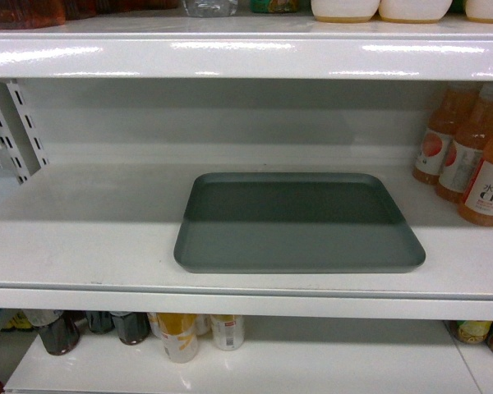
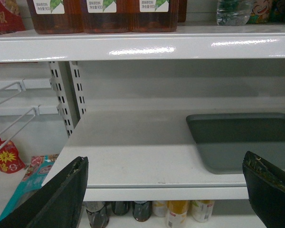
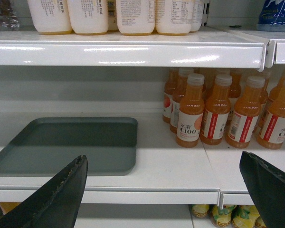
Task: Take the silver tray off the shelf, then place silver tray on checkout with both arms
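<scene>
The silver tray (image 1: pixel 300 223) is a flat grey-green rectangle lying on the white shelf (image 1: pixel 90 238), near the front edge. The same tray (image 2: pixel 242 142) shows at the right of the left wrist view, and the tray (image 3: pixel 71 145) sits at the left of the right wrist view. My left gripper (image 2: pixel 164 192) is open, in front of the shelf edge and left of the tray, holding nothing. My right gripper (image 3: pixel 164 192) is open too, in front of the shelf to the tray's right. Neither arm appears in the head view. The checkout is out of view.
Orange juice bottles (image 1: pixel 472 156) stand on the shelf right of the tray, with several orange bottles (image 3: pixel 218 109) in the right wrist view. A shelf board (image 1: pixel 246 53) with bottles hangs above. Slotted uprights (image 2: pixel 66 95) stand at the left. Cans and bottles (image 1: pixel 181 332) stand on the shelf below.
</scene>
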You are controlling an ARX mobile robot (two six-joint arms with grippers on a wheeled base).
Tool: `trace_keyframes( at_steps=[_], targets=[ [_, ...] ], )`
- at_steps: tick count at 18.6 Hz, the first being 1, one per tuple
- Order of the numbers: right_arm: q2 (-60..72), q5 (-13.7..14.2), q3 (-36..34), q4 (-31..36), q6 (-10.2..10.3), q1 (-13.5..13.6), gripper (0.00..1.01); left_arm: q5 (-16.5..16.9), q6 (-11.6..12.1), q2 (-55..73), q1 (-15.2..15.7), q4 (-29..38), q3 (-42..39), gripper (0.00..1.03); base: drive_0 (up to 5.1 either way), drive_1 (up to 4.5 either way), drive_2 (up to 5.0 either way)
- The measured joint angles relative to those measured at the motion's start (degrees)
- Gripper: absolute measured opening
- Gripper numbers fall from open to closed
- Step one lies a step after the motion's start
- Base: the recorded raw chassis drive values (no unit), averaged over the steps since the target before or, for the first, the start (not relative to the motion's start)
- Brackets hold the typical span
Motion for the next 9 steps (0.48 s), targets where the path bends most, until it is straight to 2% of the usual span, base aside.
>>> trace_keyframes(
  at_steps=[3,4,5,6,7,8,9],
  targets=[
    [0.0,0.0,0.0,0.0,0.0,0.0,0.98,0.0,0.0,0.0,0.0,0.0,0.0,0.98,0.0,0.0,0.0],
    [0.61,-1.97,0.55,-2.51,-0.11,-0.66,0.98,-2.71,-0.87,1.01,-0.87,-3.69,0.96,0.98,0.0,0.0,0.0],
    [6.16,-9.49,3.17,-8.44,-0.02,-3.32,0.98,-10.32,-4.5,7.76,-4.61,-9.55,4.28,0.98,0.0,0.0,0.0],
    [16.83,-14.45,5.49,-5.92,0.79,-3.34,0.98,-15.08,-7.74,21.42,-7.1,-5.33,7.8,0.98,0.0,0.0,0.0],
    [23.78,-16.31,6.62,-2.27,0.96,-1.97,0.98,-15.34,-8.81,28.0,-7.19,-1.9,8.83,0.98,0.0,0.0,0.0],
    [28.83,-16.37,7.41,0.76,1.4,-0.7,0.98,-15.34,-9.62,34.03,-7.3,1.03,9.35,0.98,0.0,0.0,0.0],
    [35.43,-16.33,8.33,4.74,1.9,0.17,0.98,-13.84,-10.6,41.59,-7.45,4.98,9.79,0.98,0.0,0.0,0.0]
  ],
)
